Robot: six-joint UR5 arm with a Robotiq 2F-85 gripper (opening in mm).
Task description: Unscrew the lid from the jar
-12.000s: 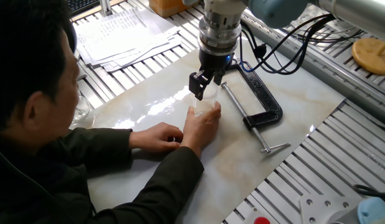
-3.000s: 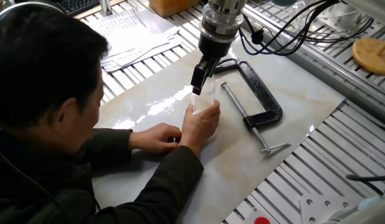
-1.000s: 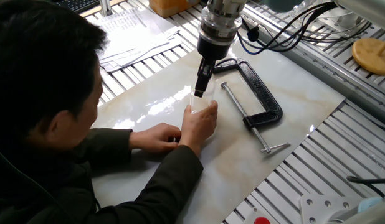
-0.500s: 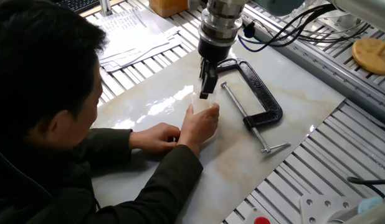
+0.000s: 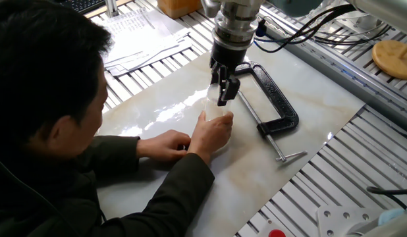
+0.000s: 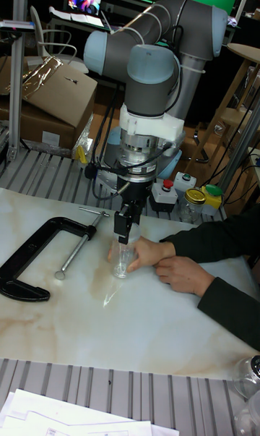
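A pale marble worktop (image 5: pixel 309 125) lies over slatted metal. A person's hand (image 5: pixel 213 131) steadies the jar (image 6: pixel 123 259) near the worktop's middle. The pincer (image 5: pixel 223 92) comes straight down on the jar's top, its fingers close together about the lid (image 5: pixel 215 94); the grip itself is hidden. A black clamp (image 5: pixel 272 105) lies just right, with bare marble toward the right corner.

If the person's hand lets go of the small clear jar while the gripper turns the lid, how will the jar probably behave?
The jar looks small and probably light, so it would likely spin with the lid rather than resist. Its clear, smooth wall stands on glossy marble-like board, so it may slide easily. The hand wrapped around it seems the only thing steadying it against the gripper.
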